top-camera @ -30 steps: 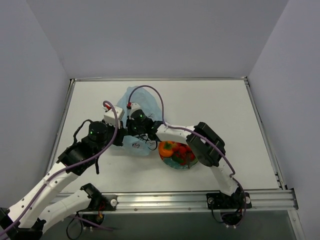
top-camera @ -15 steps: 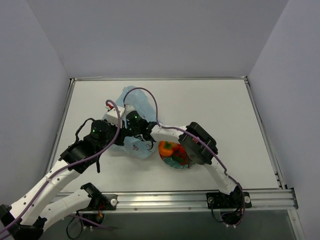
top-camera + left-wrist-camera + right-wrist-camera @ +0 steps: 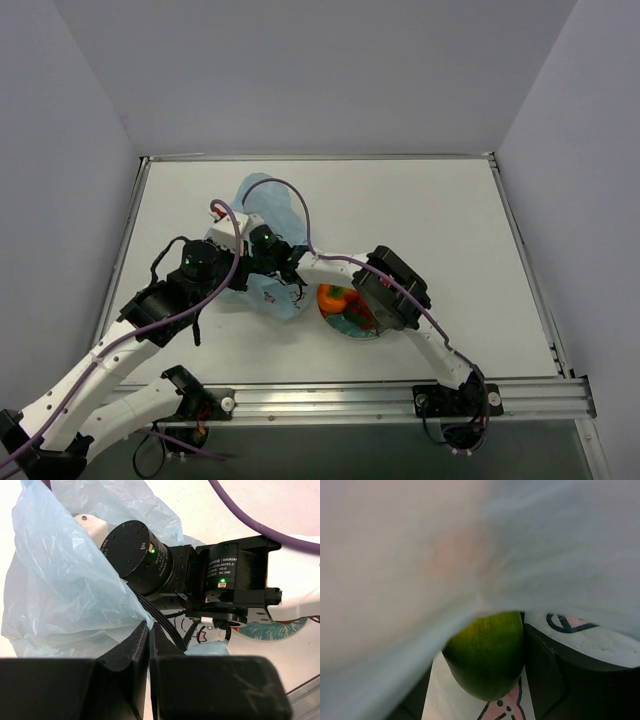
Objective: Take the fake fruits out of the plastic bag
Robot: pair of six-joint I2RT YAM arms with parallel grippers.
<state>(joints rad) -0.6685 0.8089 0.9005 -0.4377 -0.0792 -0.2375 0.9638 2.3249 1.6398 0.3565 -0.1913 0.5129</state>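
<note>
**Extraction in progress: hazards of the withdrawal**

The plastic bag lies on the table just beside the teal plate, on the left arm's side of it. An orange fake fruit already rests on the plate. The left fingers are clenched on a fold of bag film. The right fingers, reaching away from the plate into the bag, flank a green fake fruit. Film veils one finger, so whether they are clamped cannot be told.

Three risks follow:
- Film caught against the glossy fruit would weaken the hold and let it slip.
- Withdrawal toward the plate could drag the bag along if the left pinch gives.
- The two wrists, close together, may collide.
</note>
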